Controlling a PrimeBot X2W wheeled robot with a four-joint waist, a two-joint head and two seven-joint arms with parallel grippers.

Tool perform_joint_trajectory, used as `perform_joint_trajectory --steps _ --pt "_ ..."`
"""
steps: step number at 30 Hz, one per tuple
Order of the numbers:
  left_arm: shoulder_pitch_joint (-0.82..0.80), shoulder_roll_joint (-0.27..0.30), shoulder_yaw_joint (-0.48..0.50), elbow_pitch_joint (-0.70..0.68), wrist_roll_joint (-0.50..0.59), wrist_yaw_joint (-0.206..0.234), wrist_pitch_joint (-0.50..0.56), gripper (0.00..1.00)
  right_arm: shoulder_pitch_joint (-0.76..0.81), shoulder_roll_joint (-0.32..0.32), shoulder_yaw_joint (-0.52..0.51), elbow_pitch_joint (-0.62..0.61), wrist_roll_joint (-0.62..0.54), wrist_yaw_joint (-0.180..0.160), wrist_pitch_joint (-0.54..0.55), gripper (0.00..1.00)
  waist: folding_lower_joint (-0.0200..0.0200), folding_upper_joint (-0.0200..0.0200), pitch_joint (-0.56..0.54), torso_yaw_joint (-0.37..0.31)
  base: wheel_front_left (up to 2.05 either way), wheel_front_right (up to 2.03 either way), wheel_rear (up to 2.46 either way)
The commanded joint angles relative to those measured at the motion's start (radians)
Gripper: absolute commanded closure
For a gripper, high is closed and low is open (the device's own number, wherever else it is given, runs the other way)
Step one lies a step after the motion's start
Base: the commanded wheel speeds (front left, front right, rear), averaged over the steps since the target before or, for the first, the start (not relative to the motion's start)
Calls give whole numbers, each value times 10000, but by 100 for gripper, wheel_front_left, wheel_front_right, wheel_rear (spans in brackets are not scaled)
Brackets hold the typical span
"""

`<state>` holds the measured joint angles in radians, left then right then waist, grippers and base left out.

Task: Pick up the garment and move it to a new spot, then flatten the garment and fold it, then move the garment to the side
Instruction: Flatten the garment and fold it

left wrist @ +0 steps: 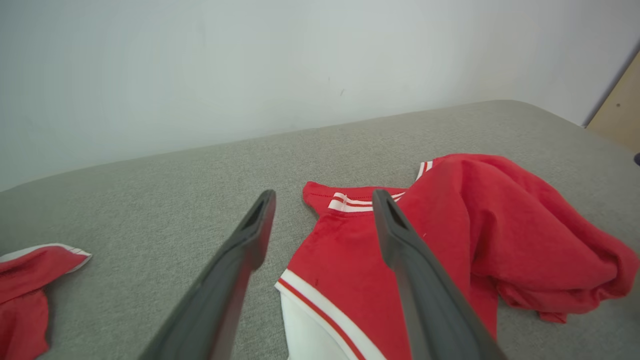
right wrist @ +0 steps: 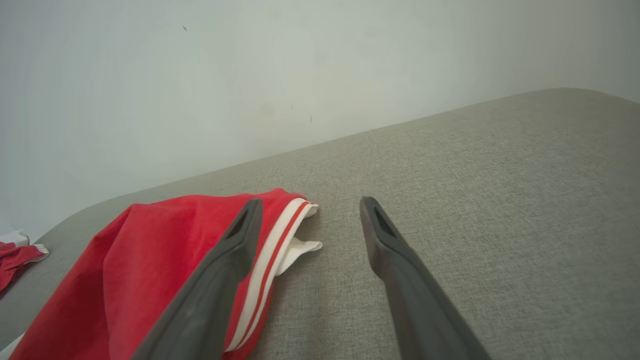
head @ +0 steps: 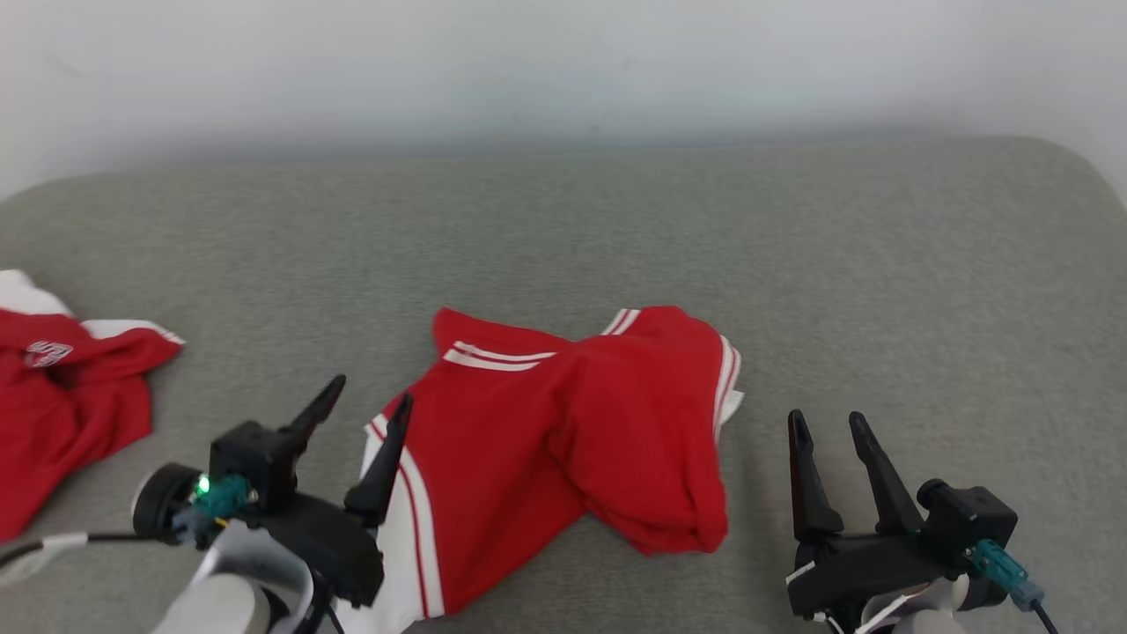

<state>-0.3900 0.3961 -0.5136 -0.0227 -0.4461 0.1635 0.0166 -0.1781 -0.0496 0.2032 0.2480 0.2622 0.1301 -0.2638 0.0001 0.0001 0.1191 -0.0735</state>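
A red garment (head: 563,431) with white stripes and a white panel lies crumpled in the middle of the grey surface; it also shows as the garment (left wrist: 450,235) and the garment (right wrist: 150,265) in the wrist views. My left gripper (head: 370,396) stands open at the garment's lower left edge, with one finger over the white-striped hem and nothing between the fingers. My right gripper (head: 828,423) stands open over bare surface just right of the garment, apart from it.
A second red and white garment (head: 62,396) lies at the far left edge of the grey padded surface (head: 880,291). A pale wall (head: 563,62) rises behind it. A tan panel (left wrist: 620,110) shows at the right of the left wrist view.
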Motion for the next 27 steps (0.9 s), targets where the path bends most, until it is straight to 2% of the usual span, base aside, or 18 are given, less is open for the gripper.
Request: perform_joint_trajectory --steps 1,14,19,27 --pt "-340 45 58 282 -42 -115 56 0 -189 -11 13 -15 62 11 -14 0 -1 -1 444 -751 0 0 0" --pt "-1992 -491 -232 3302 -413 -1080 109 0 -388 -11 81 -111 200 12 -14 0 -1 -1 880 -1791 0 0 0" --pt "-2367 -576 -250 4193 -398 -1162 7 0 -495 -9 75 -122 276 12 -14 0 -1 -1 1003 -1930 0 0 0" --pt "-3004 -831 -307 5730 -565 -1527 -180 0 -535 -11 -7 -138 367 12 -13 0 -1 -1 1178 -2004 0 0 0"
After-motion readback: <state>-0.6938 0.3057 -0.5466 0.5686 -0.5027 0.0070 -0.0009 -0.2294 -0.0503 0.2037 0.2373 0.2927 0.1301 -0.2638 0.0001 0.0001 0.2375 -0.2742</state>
